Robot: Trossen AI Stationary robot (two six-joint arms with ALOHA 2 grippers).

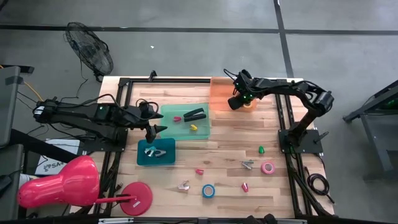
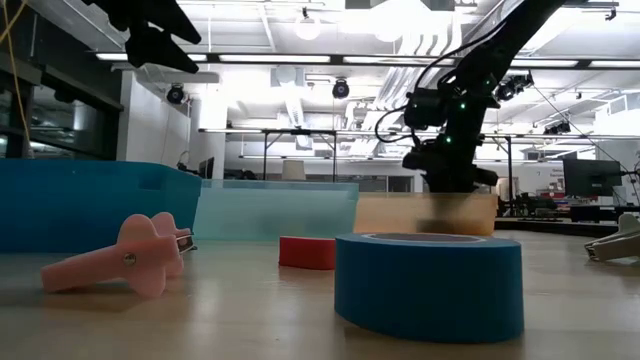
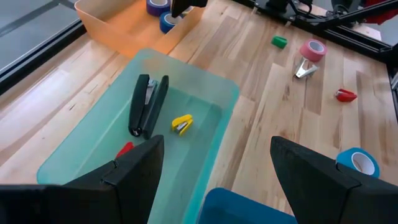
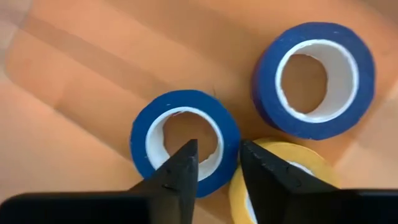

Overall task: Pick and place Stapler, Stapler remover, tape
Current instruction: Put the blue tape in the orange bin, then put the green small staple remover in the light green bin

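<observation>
Your right gripper point(image 1: 239, 101) sat at the upper right of the high view, down inside the orange bin point(image 1: 219, 93) at the table's back edge. In the right wrist view its fingers point(image 4: 177, 171) stood a narrow gap apart, straddling the wall of a dark blue tape roll point(image 4: 185, 151) that lay flat on the bin floor. Whether they still pinched it, you could not tell. A second, larger blue roll point(image 4: 316, 79) lay flat just beside it, and a yellow roll point(image 4: 292, 171) touched the first, so the gripper had little room on that side.

Your left gripper point(image 1: 151, 131) hovered at centre left of the high view, over the seam between the pale green tray point(image 1: 202, 126) and the teal tray point(image 1: 165, 154). Its fingers point(image 3: 134, 171) were spread wide and held nothing.

The black stapler point(image 3: 147, 104) lay in the green tray, its long axis running roughly up and down in the left wrist view. A yellow piece point(image 3: 182, 124) lay near it and a red piece point(image 3: 124, 149) toward the tray's lower left. A metal remover point(image 1: 153, 152) lay in the teal tray.

Open wood filled the middle of the table. Toward the bottom of the high view a light blue roll point(image 1: 208, 191) and a pink roll point(image 1: 268, 167) lay flat, well apart. Other removers point(image 1: 247, 164) and small red point(image 1: 245, 186) and green point(image 1: 261, 150) pieces lay near them.
</observation>
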